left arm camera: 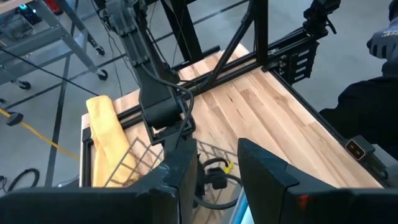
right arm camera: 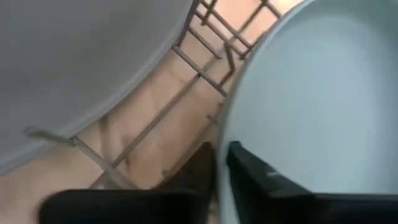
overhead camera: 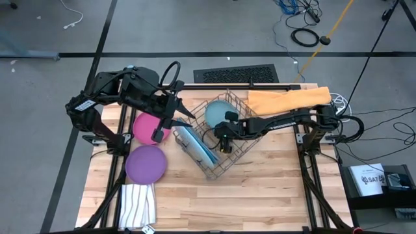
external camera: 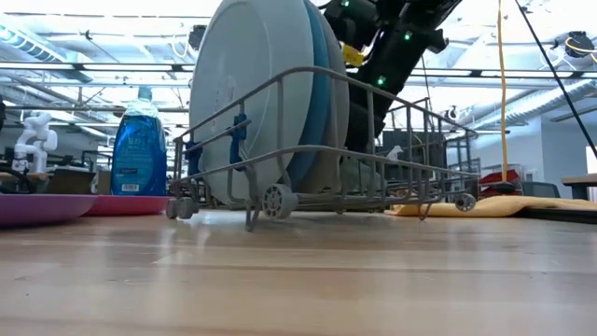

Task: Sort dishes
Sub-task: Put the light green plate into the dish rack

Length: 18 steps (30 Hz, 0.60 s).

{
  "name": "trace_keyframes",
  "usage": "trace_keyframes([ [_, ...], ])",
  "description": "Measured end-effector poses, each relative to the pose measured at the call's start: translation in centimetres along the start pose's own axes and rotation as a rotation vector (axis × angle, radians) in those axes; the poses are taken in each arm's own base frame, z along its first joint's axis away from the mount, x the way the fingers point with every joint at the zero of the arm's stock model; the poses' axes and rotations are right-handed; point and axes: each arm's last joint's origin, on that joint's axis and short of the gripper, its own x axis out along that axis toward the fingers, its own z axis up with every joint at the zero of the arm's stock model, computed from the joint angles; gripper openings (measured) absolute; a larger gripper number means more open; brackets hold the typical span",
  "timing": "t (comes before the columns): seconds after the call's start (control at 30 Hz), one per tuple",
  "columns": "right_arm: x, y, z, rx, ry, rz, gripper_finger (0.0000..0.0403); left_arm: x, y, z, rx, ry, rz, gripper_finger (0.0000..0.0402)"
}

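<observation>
A wire dish rack (overhead camera: 224,153) stands mid-table. A large grey plate (external camera: 252,103) and two blue plates (overhead camera: 195,146) stand on edge in its near-left side. My right gripper (overhead camera: 225,135) is inside the rack, shut on the pale teal plate (overhead camera: 216,114). The magenta plate (overhead camera: 146,127) and the purple plate (overhead camera: 145,164) lie flat on the table left of the rack. My left gripper (overhead camera: 170,122) hovers open and empty over the rack's left corner. My right gripper pinches the pale teal plate's rim (right arm camera: 225,149), one finger (right arm camera: 202,168) on one face and one on the other. The fingers come slanting down from the table's right side. The plate stands tilted inside the rack; whether it rests on the wires I cannot tell.
A striped white cloth (overhead camera: 138,205) lies at the near left corner. An orange cloth (overhead camera: 286,99) lies at the far right. A blue soap bottle (external camera: 140,140) stands beyond the table. Bare wood (overhead camera: 260,195) lies near and right of the rack.
</observation>
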Motion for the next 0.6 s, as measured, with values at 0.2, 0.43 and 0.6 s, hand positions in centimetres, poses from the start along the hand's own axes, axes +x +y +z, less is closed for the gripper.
trace_keyframes([
  [0.2,-2.0,0.2,0.3,-0.067,-0.037,-0.038,0.0005,0.0,-0.2,0.0,0.003,0.006,-0.011,0.0118],
  [0.43,-8.9,-1.3,1.6,-0.004,-0.241,0.127,0.0003,0.0,-0.3,-0.2,-0.001,0.023,-0.018,0.0118],
  [0.6,-12.8,-3.4,1.6,0.079,-0.35,0.293,0.0002,0.0,-0.3,-0.2,0.0,0.022,-0.017,0.0118],
])
